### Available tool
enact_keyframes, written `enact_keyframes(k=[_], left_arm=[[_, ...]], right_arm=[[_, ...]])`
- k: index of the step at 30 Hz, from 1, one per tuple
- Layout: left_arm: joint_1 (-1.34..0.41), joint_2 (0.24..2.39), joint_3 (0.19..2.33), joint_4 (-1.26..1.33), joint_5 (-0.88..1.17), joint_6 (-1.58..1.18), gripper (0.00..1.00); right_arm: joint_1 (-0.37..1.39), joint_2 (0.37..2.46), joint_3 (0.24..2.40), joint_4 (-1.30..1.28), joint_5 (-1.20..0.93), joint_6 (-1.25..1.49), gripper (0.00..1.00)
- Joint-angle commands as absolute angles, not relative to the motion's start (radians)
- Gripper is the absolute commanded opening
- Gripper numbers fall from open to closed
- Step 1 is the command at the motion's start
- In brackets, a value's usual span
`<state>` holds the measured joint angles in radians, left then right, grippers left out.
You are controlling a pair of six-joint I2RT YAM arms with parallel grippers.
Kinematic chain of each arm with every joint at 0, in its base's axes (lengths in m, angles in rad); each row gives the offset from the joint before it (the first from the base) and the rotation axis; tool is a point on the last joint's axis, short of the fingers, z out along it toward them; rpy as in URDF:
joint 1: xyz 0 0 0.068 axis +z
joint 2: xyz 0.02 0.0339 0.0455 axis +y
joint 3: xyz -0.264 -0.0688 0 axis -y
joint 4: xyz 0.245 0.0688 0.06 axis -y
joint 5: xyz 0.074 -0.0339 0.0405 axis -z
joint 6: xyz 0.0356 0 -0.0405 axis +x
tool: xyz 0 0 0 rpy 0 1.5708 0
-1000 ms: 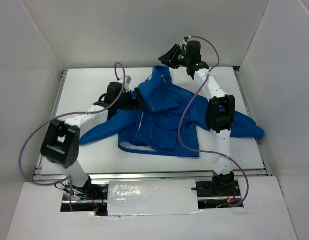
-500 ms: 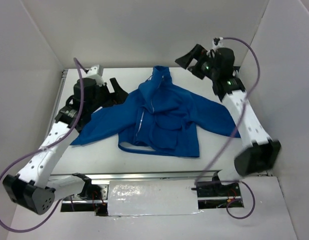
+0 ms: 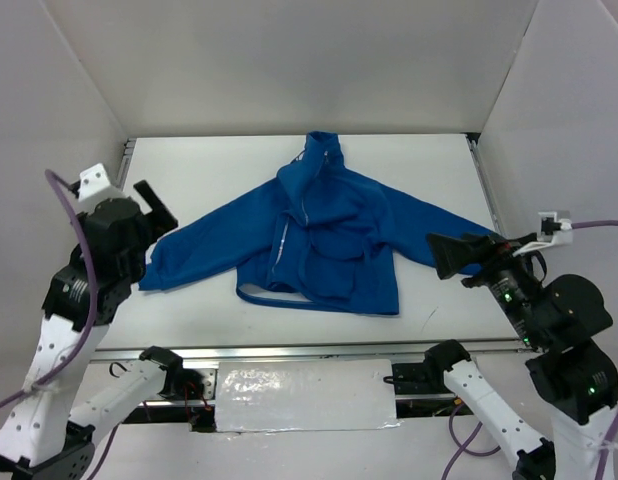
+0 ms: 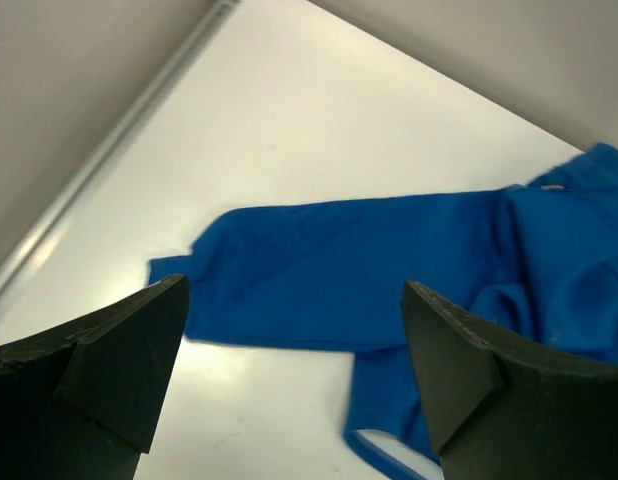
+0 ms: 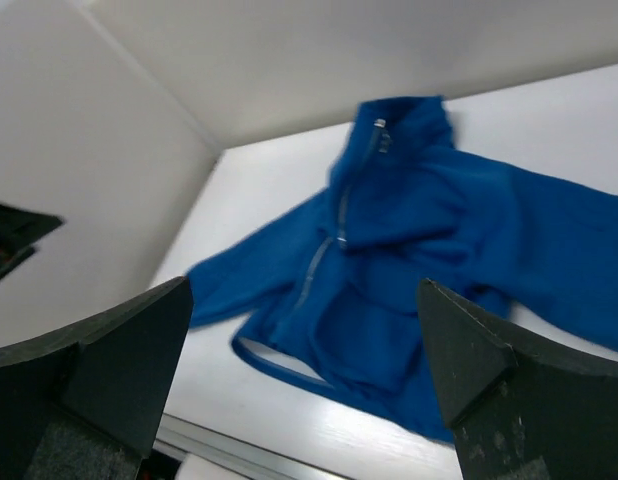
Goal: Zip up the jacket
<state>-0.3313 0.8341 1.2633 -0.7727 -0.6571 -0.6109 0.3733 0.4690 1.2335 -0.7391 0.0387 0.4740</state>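
Claws counted: two. Left claw [image 3: 154, 205]: spread wide, gripping nothing, fingers [image 4: 109, 370] framing one sleeve of the jacket [image 3: 329, 230] from above, clear of the cloth. Right claw [image 3: 457, 255]: likewise spread wide, empty, aimed across the bench [image 3: 219, 170] toward the garment, apart from it.

Arms counted: two. Left arm [image 3: 54, 345]: folded upward at the near left corner, wrist held high, claw tilted down and inward over the bench edge. Right arm [image 3: 569, 320]: folded upward at the near right corner, wrist held high, claw pointing left toward the bench middle.

Jackets counted: one. Lies mid-bench, front up, collar [image 3: 322, 150] toward the far wall, hem [image 3: 319, 300] toward the arm bases. Sleeves counted: two, spread outward, one toward each arm; end of the right-hand sleeve hidden behind the right claw in the top view. Zippers counted: one, a silver zipper [image 3: 287, 228] running from the collar down the front; extent of closure not discernible. Front panel rumpled, folded over beside the zipper.
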Motion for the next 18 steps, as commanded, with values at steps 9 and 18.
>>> enact_keyframes(k=[9,18], left_arm=[[-0.328,0.54,1.151,-0.871,-0.742,-0.584,0.99],[-0.327,0.489,1.083,-0.835,-0.684,-0.549,0.99]], right_arm=[[0.399,0.321,1.204,-1.097,0.256,0.367,1.0],[0.399,0.287,1.183,-1.097,0.27,0.387,1.0]])
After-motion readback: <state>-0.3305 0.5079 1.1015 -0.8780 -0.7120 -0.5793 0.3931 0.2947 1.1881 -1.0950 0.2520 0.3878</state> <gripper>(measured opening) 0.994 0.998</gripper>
